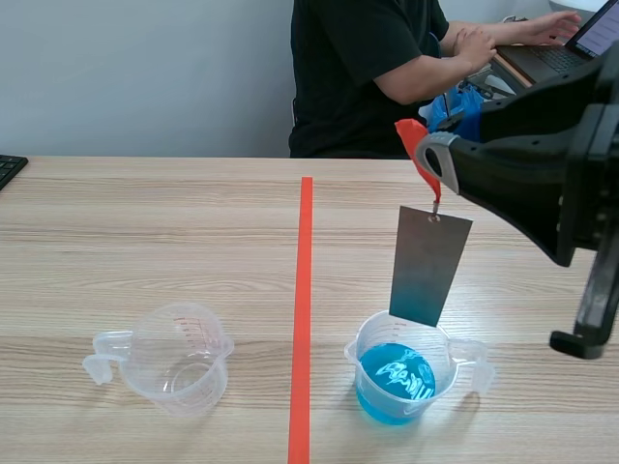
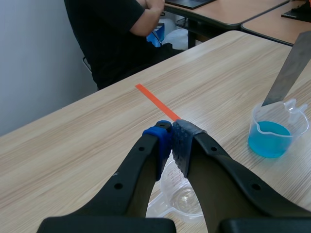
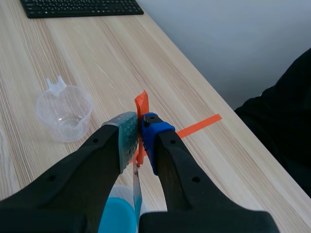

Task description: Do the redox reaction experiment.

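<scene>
right fingers (image 3: 127,131): raised above the bench (image 1: 145,242) on the right side, clamped on an orange-red tab (image 3: 141,104). the tab sticks up past the pads.

plate (image 1: 429,263): grey metal, flat, hangs from the tab by a small link, slightly tilted. it hangs directly over the blue beaker (image 1: 404,382). its lower edge sits about level with the rim and above the liquid; cannot tell whether it is inside the rim.

blue beaker: clear plastic, upright on the bench just right of the tape line (image 1: 304,290), holding blue liquid in its lower part.

left fingers (image 2: 163,141): pressed together, pad to pad, nothing between them. they are off to the left of the empty beaker (image 1: 179,358).

empty beaker: clear, red scale marks, upright, left of the tape line, well apart from the blue beaker.

across the bench: 1 person (image 1: 368,68) in a black top, hands on a laptop (image 1: 580,43) on another desk. keyboard (image 1: 8,169) at the far left edge of the bench.
</scene>
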Tool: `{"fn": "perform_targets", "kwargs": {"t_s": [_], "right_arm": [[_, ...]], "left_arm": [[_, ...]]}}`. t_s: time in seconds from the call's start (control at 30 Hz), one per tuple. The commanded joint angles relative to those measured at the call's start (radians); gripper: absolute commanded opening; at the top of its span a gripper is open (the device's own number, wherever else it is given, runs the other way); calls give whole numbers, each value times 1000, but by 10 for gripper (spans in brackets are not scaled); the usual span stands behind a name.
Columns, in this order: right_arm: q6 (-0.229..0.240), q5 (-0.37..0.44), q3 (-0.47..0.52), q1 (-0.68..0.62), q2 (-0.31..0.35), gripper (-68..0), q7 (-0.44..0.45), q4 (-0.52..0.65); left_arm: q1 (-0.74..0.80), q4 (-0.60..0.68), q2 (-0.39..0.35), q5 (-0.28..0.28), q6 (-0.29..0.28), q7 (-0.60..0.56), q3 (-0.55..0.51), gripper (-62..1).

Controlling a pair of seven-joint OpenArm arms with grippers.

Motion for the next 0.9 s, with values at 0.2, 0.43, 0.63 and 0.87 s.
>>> {"fn": "perform_targets", "kwargs": {"t_s": [0.2, 0.43, 0.63, 0.87], "right_arm": [[6, 49, 11, 6, 0, -660, -18, 71], [6, 74, 11, 6, 0, -660, -42, 103], [6, 75, 11, 6, 0, -660, -48, 103], [6, 97, 11, 7, 0, -660, -56, 103]], "left_arm": [[-3, -14, -3, 17, -2, -14, 9, -566], [-27, -85, -3, 17, -2, -14, 9, -566], [-63, -156, -11, 68, -2, -16, 33, -566], [-136, -200, -47, 193, -2, -26, 202, -566]]}}
